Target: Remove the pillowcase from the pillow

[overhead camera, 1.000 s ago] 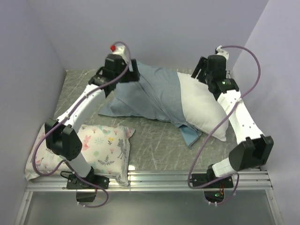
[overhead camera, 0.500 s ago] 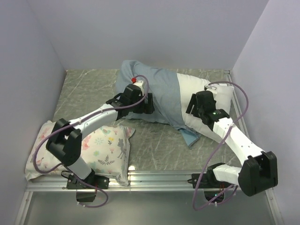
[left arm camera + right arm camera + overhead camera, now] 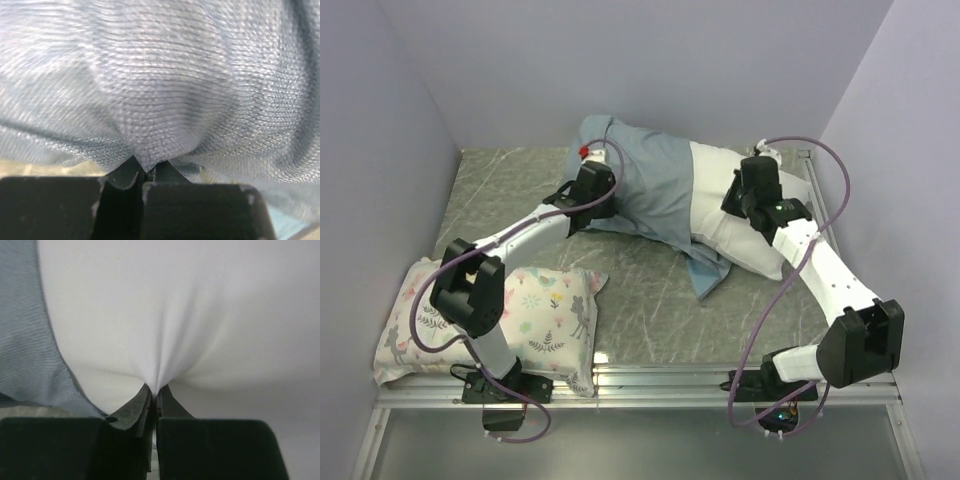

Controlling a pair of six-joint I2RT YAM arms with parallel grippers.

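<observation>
Pillowcase [image 3: 645,185] lies grey-blue side up at the far middle of the tabletop [image 3: 650,300]. It covers the left part of the white pillow [image 3: 712,180], whose bare right part sticks out toward the right wall. A loose flap of the cover [image 3: 710,275] trails off the near side onto the tabletop.

The left arm rises from its base at the near left and folds at an elbow above the printed pillow [image 3: 535,310]. Its forearm stretches diagonally far and right to the cover's near left side. The left pincer [image 3: 146,170] is closed tight on a pinch of blue weave, which bunches into a peak between the fingertips.

The right arm's elbow stands high by the right wall, and its forearm runs back and left, with the wrist tipped down over the pillow. The right pincer [image 3: 156,392] is clamped on a fold of the white pillow fabric. The pillowcase's hem lies just to its left.

The pillow's far side sits close to the back wall and may touch it, though the overhead view does not settle that. Its right end is near the right wall. Bare tabletop shows in the near middle, between the flap and the printed pillow, and again at the far left corner. The printed pillow fills the near left corner, its near edge lapping the metal rail [image 3: 720,378]
</observation>
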